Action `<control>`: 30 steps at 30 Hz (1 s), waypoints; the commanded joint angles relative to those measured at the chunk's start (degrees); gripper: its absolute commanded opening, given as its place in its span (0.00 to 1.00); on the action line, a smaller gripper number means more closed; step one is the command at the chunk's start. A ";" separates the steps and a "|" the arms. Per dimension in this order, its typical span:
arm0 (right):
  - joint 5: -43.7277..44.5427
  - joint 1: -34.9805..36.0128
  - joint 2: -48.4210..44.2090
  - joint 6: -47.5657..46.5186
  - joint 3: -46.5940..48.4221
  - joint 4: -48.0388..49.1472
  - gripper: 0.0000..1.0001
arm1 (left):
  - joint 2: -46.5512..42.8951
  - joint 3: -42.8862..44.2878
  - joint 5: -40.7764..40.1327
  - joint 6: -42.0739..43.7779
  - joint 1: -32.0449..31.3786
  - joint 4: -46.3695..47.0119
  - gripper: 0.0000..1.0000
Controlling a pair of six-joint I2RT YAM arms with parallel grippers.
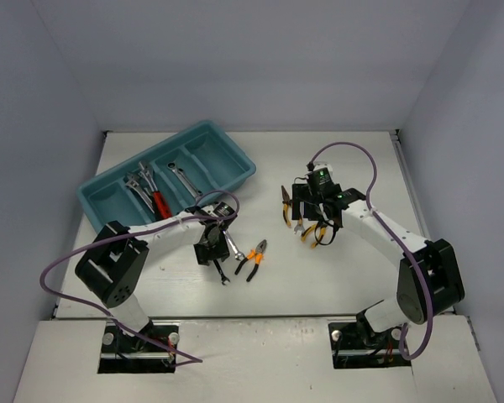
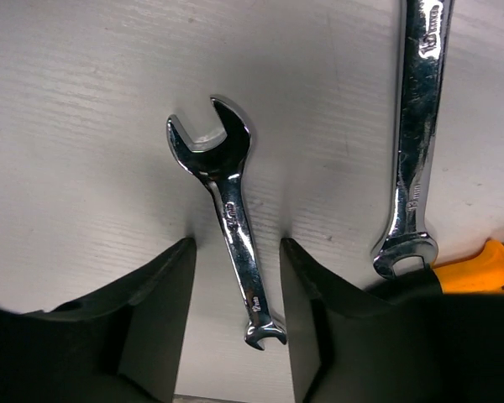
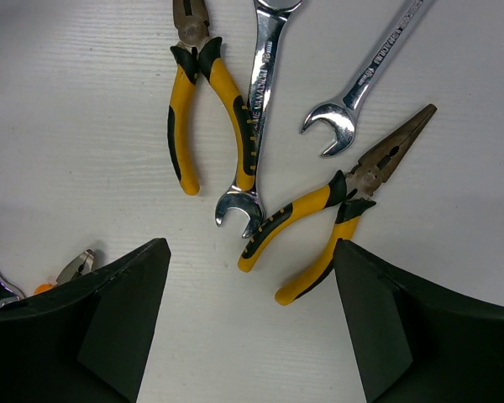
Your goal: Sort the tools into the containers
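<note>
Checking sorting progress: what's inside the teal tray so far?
Silver wrenches and a red-handled wrench lie in two middle compartments of the teal tray. Anything beneath them is hidden.

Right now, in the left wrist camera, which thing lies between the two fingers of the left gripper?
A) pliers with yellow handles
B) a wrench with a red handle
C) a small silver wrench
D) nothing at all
C: the left wrist view shows a small silver wrench lying inside the left gripper, with a gap on each side of its shaft.
</note>
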 commanded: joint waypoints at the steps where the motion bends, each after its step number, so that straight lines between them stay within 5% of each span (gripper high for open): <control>1: 0.30 0.45 -2.84 0.11 -0.05 1.54 0.76 | 2.96 -0.59 0.40 -1.31 -0.29 1.92 0.34; 8: 0.68 0.41 -2.90 0.19 -0.12 1.54 0.76 | 2.71 -0.90 0.15 -0.79 -0.16 1.98 0.00; 30: 0.65 0.42 -2.44 0.77 1.93 1.54 0.75 | -11.69 11.75 -7.60 9.35 2.33 -10.74 0.00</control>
